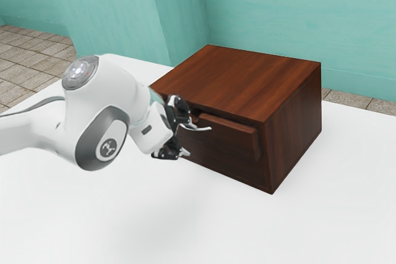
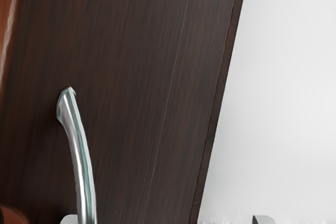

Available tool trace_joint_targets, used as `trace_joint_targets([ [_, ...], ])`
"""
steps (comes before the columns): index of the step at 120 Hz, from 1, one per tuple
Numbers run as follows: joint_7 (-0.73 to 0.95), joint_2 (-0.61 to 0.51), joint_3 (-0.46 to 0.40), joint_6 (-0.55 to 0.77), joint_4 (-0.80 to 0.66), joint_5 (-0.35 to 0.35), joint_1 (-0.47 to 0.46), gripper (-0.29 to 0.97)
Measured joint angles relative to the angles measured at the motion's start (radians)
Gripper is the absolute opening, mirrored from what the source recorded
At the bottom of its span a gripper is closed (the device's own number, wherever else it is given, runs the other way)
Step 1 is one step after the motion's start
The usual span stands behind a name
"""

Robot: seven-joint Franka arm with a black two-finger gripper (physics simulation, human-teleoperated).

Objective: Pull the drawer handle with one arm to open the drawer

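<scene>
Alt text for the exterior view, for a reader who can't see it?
A white arm reaches in from the exterior view's left, its open gripper straddling the silver handle of a drawer in a dark wooden cabinet. The drawer front stands slightly out. The cabinet sits on a white table before teal walls.

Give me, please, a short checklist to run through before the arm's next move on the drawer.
1. Is the gripper at the handle: ok, the handle lies between its fingers, close to one of them.
2. Grip on the handle: not ok, the gripper is open.
3. Is the drawer open: not ok, its front stands at most slightly out of the cabinet.
4. Does the cabinet sit flat on the table: ok.
5. Will the cabinet stay put under the pull: cannot tell.
</scene>
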Motion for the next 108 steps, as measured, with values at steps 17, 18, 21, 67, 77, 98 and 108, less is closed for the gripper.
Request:
trace_joint_targets([
  [17, -0.006, -0.029, -0.003, -0.001, -0.027, -0.004, 0.002, 0.26],
  [18, -0.006, -0.031, -0.003, -0.001, -0.028, -0.004, 0.002, 0.26],
  [21, -0.007, -0.037, -0.003, -0.003, -0.034, -0.004, 0.002, 0.26],
  [67, -0.017, -0.166, -0.010, -0.015, -0.147, -0.004, 0.000, 0.22],
  [77, -0.020, -0.203, -0.011, -0.018, -0.178, -0.002, -0.001, 0.20],
  [98, -0.024, -0.246, -0.009, -0.023, -0.218, 0.005, -0.002, 0.21],
  [108, -0.025, -0.269, -0.007, -0.025, -0.238, 0.007, -0.002, 0.20],
])
